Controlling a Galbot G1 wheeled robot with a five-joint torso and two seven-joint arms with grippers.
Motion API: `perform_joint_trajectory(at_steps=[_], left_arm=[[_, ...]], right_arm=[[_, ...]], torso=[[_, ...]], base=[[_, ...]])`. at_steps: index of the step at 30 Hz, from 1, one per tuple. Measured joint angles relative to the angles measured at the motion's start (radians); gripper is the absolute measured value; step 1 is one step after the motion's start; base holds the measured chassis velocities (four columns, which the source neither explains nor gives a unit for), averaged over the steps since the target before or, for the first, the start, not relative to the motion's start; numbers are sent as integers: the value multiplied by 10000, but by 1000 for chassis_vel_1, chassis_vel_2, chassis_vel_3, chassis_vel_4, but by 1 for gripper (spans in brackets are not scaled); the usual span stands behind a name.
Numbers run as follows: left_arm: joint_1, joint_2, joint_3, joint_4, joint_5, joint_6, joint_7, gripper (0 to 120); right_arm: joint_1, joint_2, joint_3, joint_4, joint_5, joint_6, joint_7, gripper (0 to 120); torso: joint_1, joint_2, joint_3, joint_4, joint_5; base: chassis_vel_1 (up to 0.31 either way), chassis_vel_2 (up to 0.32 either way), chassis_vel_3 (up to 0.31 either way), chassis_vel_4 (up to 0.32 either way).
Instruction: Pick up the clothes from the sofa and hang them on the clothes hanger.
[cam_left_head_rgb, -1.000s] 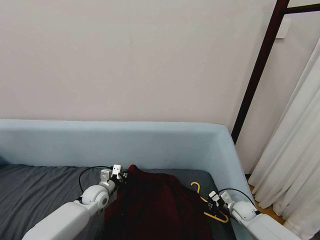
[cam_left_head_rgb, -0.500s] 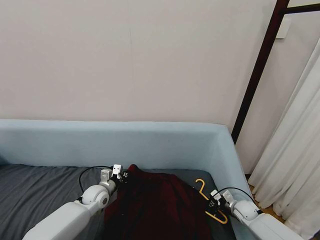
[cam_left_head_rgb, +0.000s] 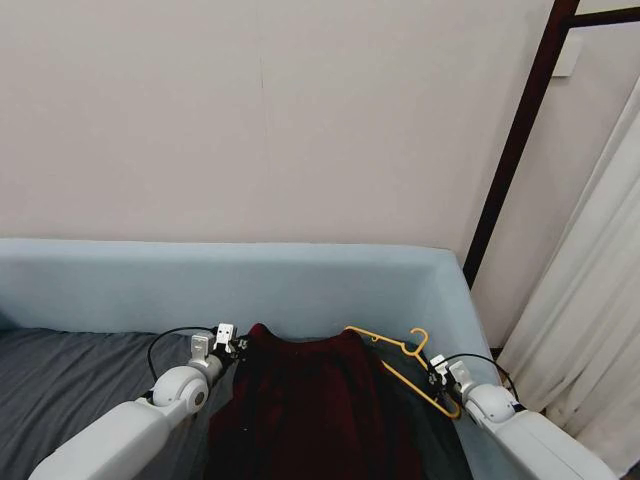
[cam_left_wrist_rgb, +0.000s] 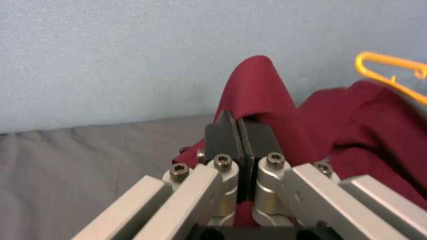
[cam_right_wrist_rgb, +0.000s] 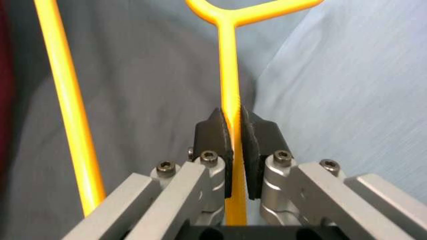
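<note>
Mostly on sofa (cam_left_head_rgb: 300, 285): red garment (cam_left_head_rgb: 310, 400)

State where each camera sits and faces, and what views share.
Head view: from the head, down at the sofa; left gripper and right gripper low.
Left wrist view: along the left gripper, shut on the red garment.
Right wrist view: along the right gripper, shut on the orange hanger.
Shared: garment and hanger, in head and left wrist views.

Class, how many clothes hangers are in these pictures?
1: the orange hanger, clamped in the right gripper beside the red garment on the sofa. Others may be hidden.
</note>
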Motion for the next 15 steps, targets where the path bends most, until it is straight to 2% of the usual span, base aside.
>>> perform_joint_trajectory(at_steps=[6, 15], left_arm=[[8, 56, 14, -236, -2, -49, -23, 0], [-100, 194, 158, -670, -69, -132, -122, 0]], right_arm=[[19, -458, 57, 833, -188, 207, 403, 4], [-606, -1496, 302, 2839, -1384, 857, 835, 4]], torso=[[0, 0, 0, -2, 1], [0, 0, -1, -6, -1]], base=[[0, 0, 0, 0], [0, 0, 0, 0]])
